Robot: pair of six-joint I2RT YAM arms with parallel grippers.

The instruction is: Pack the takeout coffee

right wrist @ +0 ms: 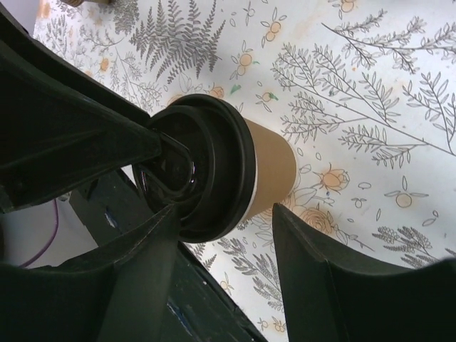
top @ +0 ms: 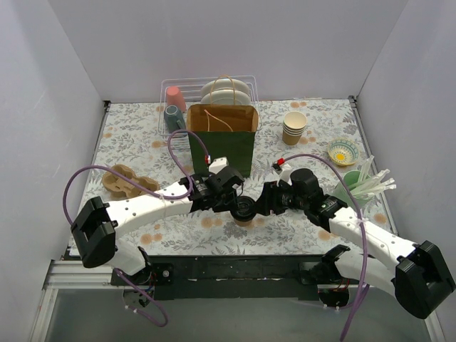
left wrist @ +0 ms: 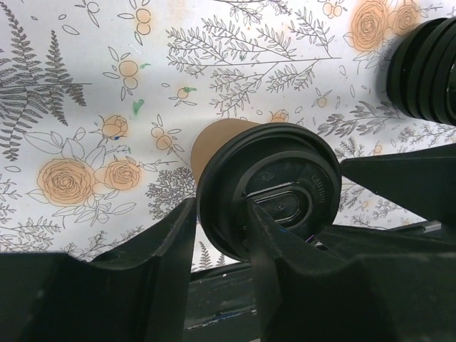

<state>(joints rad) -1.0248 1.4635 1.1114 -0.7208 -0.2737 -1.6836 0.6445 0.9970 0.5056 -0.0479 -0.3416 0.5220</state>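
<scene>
1. The takeout coffee stands near the table's front edge, hemmed in by the left gripper and the right gripper on either side.
2. Behind it, the green paper bag blocks the rearward path (its mouth is open upward).
3. Bare floral table lies between cup and bag, apparently passable.
4. The dish rack closes off the area behind the bag.

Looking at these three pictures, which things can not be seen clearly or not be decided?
- Top view: the brown kraft-paper cup is mostly covered by its black round lid.
- Left wrist view: whether the left gripper pinches the lid rim or only touches it; the cup's base is hidden behind the lid.
- Right wrist view: whether the right gripper touches the cup.
- Top view: the inside of the green paper bag is hidden by its walls.
</scene>
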